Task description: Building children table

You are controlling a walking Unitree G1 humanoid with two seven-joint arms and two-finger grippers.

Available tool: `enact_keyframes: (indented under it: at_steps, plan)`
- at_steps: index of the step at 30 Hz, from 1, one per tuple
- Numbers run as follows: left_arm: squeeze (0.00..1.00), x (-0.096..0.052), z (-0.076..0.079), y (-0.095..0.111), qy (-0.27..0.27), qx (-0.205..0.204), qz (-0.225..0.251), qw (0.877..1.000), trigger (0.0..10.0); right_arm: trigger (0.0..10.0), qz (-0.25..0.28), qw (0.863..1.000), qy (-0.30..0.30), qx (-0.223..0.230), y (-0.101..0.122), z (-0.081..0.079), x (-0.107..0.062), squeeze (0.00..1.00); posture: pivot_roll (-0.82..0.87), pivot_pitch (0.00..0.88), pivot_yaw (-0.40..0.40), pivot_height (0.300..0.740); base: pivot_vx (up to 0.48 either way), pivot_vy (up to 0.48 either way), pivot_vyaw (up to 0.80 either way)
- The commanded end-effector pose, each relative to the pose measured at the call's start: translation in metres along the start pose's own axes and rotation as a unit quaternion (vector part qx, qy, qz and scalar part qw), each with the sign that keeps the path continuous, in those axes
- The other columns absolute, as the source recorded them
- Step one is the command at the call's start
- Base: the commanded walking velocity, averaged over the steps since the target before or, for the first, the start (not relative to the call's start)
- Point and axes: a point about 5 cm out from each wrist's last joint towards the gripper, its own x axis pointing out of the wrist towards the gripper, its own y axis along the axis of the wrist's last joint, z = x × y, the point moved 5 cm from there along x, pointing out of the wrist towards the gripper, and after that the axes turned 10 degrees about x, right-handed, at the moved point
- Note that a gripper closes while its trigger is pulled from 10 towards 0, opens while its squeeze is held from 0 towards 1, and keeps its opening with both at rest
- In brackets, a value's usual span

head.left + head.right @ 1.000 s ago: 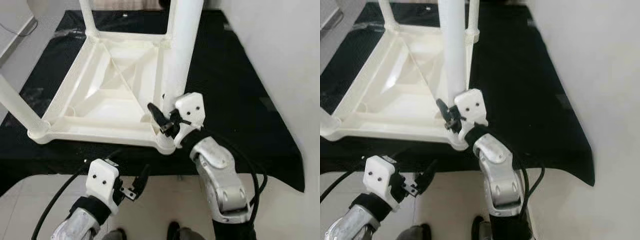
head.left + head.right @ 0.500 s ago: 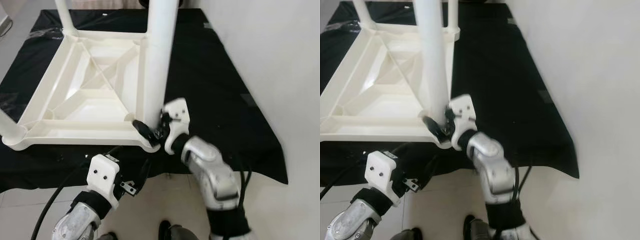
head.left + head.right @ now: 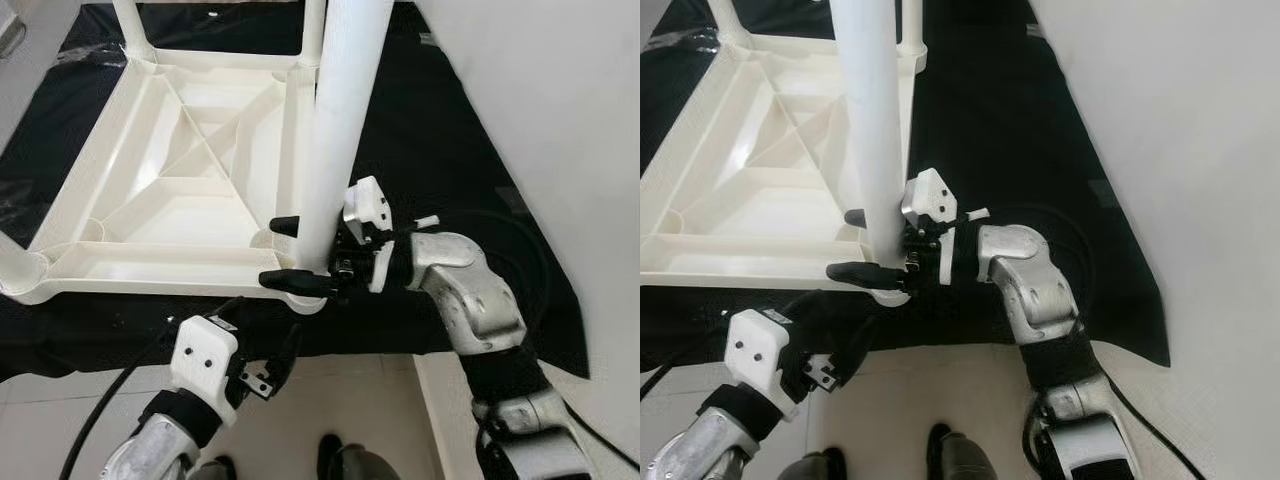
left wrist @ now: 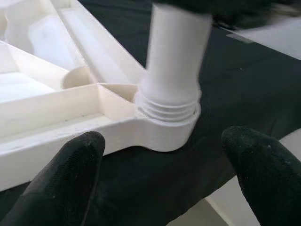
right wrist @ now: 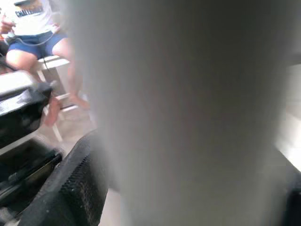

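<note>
White plastic table (image 3: 190, 190) lies upside down on a black cloth (image 3: 470, 150) that is spread over a raised surface, so its ribbed underside faces up. Going from left to right, one round table leg (image 3: 18, 268) shows at the near left corner, and two thin-looking legs stand at the far corners. The left gripper (image 3: 275, 365) hangs low in front of the cloth's near edge, over the pale floor tiles (image 3: 90, 390). Its two black fingers (image 4: 70, 174) are spread wide apart and hold nothing. In the left wrist view they point at the near right corner of the table, where a big leg sits in its round socket (image 4: 167, 127) with screw rings showing at the bottom. That big white leg (image 3: 340, 120) stands straight up from the near right corner. The right gripper (image 3: 290, 252) reaches in from the right side and is open around the bottom of this leg, one black finger behind it and one in front, not yet closed on it. The right wrist view is very blurry, with the white leg close up, and a person sitting on a chair (image 5: 33, 33) far behind. At the right is a plain white wall (image 3: 560, 120). A person's feet (image 3: 345, 465) show at the bottom, on the tiles.
</note>
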Motion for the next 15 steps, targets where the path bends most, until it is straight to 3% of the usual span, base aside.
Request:
enact_keyframes:
  at_steps: [1, 3, 4, 5, 11, 15]
  plan:
    - [0.0, -0.005, 0.001, -0.002, 0.0, -0.002, -0.011, 1.0, 10.0, 10.0, 0.012, 1.0, 0.017, -0.004, 0.003, 0.0, 0.003, 0.0, 0.16, 0.318, -0.084, 0.74, 0.0, 0.0, 0.0]
    - [0.0, -0.006, 0.001, -0.002, 0.001, -0.001, -0.013, 1.0, 10.0, 10.0, 0.015, 0.999, 0.027, -0.008, 0.007, 0.003, 0.003, 0.0, 0.16, 0.32, -0.083, 0.74, 0.0, 0.0, 0.0]
    - [0.0, -0.007, 0.0, -0.002, 0.003, -0.001, -0.014, 1.0, 10.0, 3.6, 0.013, 0.999, 0.04, -0.011, 0.009, 0.004, 0.002, 0.0, 0.16, 0.322, -0.082, 0.74, 0.0, 0.0, 0.0]
    - [0.0, -0.008, 0.0, -0.002, 0.003, 0.0, -0.015, 1.0, 10.0, 0.0, 0.009, 0.998, 0.056, -0.011, 0.009, 0.003, 0.001, 0.0, 0.17, 0.326, -0.082, 0.74, 0.0, 0.0, 0.0]
    - [0.0, -0.01, 0.0, -0.002, 0.004, 0.0, -0.02, 1.0, 10.0, 0.0, 0.002, 0.996, 0.091, 0.002, 0.007, -0.001, -0.012, 0.0, 0.16, 0.326, -0.077, 0.74, 0.0, 0.0, 0.0]
    - [0.0, -0.009, 0.0, -0.003, 0.003, -0.001, -0.021, 1.0, 10.0, 0.0, -0.001, 0.998, 0.07, 0.001, 0.0, -0.002, -0.026, 0.0, 0.15, 0.32, -0.08, 0.74, 0.0, 0.0, 0.0]
